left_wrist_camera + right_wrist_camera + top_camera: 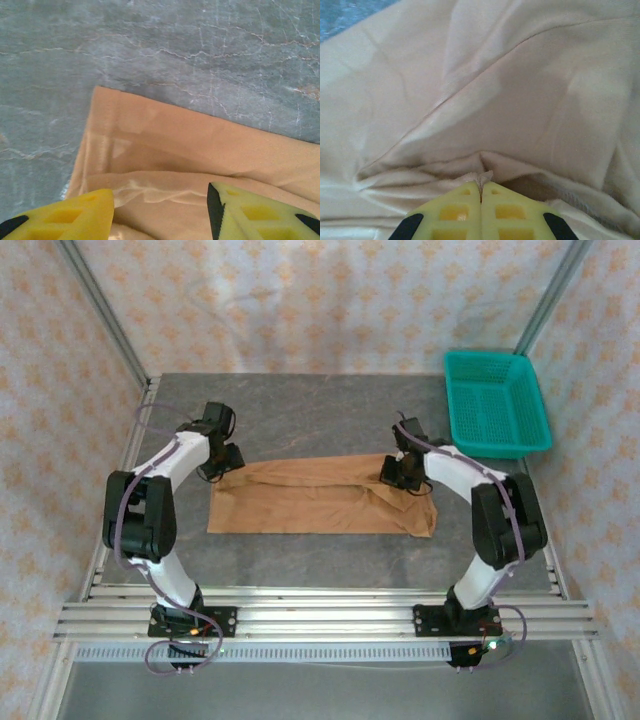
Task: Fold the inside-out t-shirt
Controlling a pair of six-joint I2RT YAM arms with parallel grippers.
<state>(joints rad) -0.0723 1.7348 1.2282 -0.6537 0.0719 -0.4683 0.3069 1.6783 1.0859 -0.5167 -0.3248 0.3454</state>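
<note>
- Tan cloth, the inside-out t-shirt (320, 502), lies as a long flat band across the middle of the grey table (300, 420).
- Right gripper (480, 192), jaws pressed together, pinches a small ridge of cloth near the shirt's right end, probably to lift it for folding.
- Left gripper (160, 212) hovers over the far left corner, jaws partly apart, holding nothing, seemingly lined up to grab.
- Green basket (497, 405) sits far right, well apart.

A grey, marble-veined desk (300, 425) is seen, enclosed on three sides by a pale cloth backdrop (320, 300) printed with an orange pattern. A teal mesh basket (497, 405) is set upright at the desk's far right corner. Ribbed aluminium rails (320, 615) are laid along the near edge.
</note>
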